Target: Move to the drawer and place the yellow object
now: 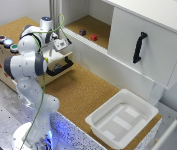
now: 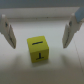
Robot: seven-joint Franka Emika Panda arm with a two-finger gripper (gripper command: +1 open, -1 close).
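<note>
In the wrist view a small yellow cube, the yellow object [image 2: 39, 50], lies on a pale surface with a dark mark on its top face. My gripper [image 2: 39, 44] is open, its two white fingers [image 2: 7, 31] standing wide on either side of the cube and not touching it. The exterior view shows the gripper [image 1: 61, 46] reaching down over the pulled-out drawer [image 1: 63, 61], a pale wooden one with a black bar handle [image 1: 60, 69], set in a light wooden box [image 1: 0, 60]. The arm hides most of the cube in that view.
Three round buttons [image 1: 8, 43] sit on top of the wooden box. A dark block [image 1: 82, 32] and a red block [image 1: 94, 37] lie in the open shelf behind. A white cabinet door [image 1: 153, 45] with a black handle is at the exterior view's right. A white tray [image 1: 123, 117] stands in front.
</note>
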